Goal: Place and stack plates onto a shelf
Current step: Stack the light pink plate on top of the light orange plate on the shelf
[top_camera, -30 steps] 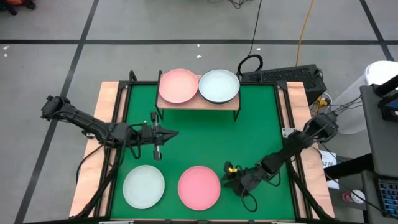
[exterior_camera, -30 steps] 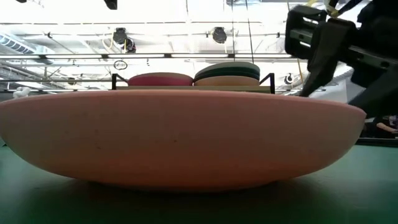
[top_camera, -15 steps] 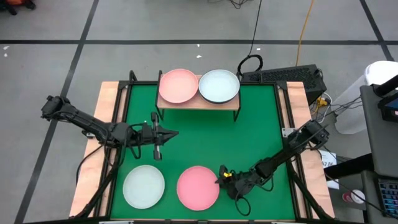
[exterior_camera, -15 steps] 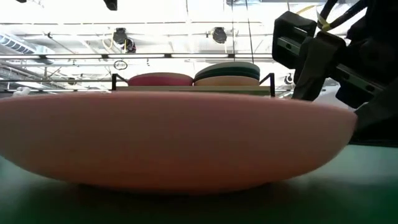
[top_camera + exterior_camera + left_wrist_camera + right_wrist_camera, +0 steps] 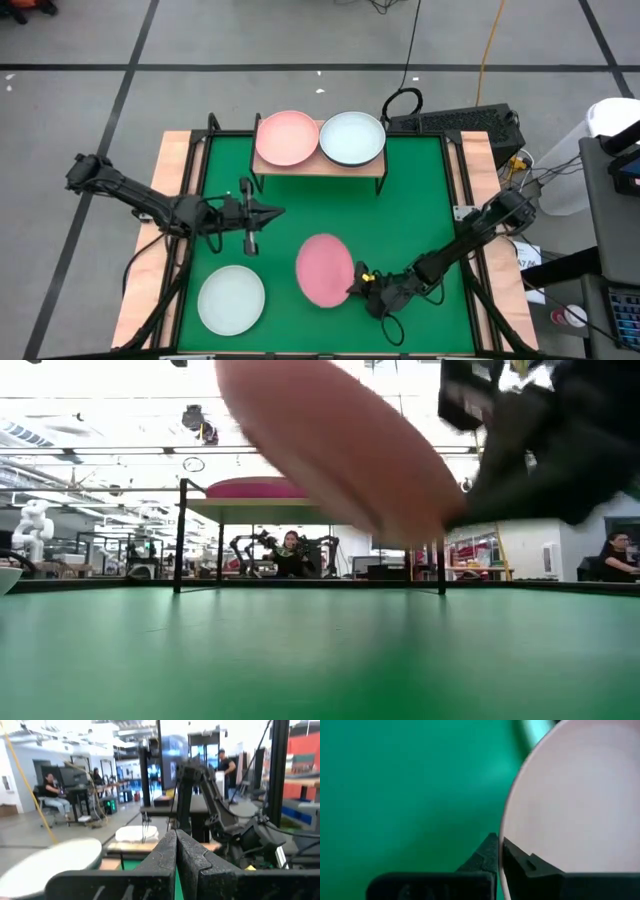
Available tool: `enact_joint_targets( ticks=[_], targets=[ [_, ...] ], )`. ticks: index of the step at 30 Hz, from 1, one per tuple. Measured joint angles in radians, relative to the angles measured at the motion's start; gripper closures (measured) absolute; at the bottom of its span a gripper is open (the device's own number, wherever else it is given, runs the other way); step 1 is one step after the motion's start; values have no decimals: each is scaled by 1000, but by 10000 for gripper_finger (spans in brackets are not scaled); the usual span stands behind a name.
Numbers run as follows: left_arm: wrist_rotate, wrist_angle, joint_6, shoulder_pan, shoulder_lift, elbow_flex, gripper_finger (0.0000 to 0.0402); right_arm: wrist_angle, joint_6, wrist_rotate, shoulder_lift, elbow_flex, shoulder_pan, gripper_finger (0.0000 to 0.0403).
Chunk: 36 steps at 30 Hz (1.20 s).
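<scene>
Shelf already carries two plate stacks. Right gripper, jaws pinching its rim, holds the pink plate tilted above the table; the white plate awaits. Left gripper hovers, jaws pressed together.

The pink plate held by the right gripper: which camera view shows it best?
The high view: the whole pink plate shows, tilted, with the right gripper at its rim. The low view shows a blurred underside; the right wrist view only part of it, pinched at the rim; the left wrist view nothing.
</scene>
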Motion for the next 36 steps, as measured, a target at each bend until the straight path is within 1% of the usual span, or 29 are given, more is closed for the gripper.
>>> enact_joint_targets(
  ticks=[4,6,8,10,12,15,18,21,26,28,31,34,36],
  targets=[
    [0,31,38,0,-45,0,396,14,-102,108,-85,0,-12,401],
    [-8,31,85,1,-77,12,396,15,-139,129,-145,1,-39,402],
    [-43,30,131,4,-113,38,396,19,-158,135,-206,12,-87,402],
    [-71,18,142,11,-141,78,396,16,-183,135,-259,31,-145,402],
    [-74,-46,158,18,-164,121,396,3,-232,132,-297,68,-214,402],
    [-72,-161,169,24,-167,191,396,-49,-277,54,-334,155,-335,402],
    [-72,-228,168,29,-158,242,396,-153,-241,-82,-330,275,-472,402],
    [-72,-264,180,28,-151,263,396,-258,-194,-225,-278,419,-599,402],
    [-72,-267,188,33,-152,265,396,-464,-179,-312,-136,656,-753,403],
    [-72,-270,188,34,-152,266,396,-557,-187,-316,-71,736,-789,403],
    [-72,-275,190,35,-152,266,396,-661,-212,-320,16,805,-828,403],
    [-72,-286,192,35,-152,266,396,-693,-248,-319,79,828,-851,403],
    [-72,-288,193,35,-152,266,396,-683,-262,-315,110,832,-864,403]
  ],
)
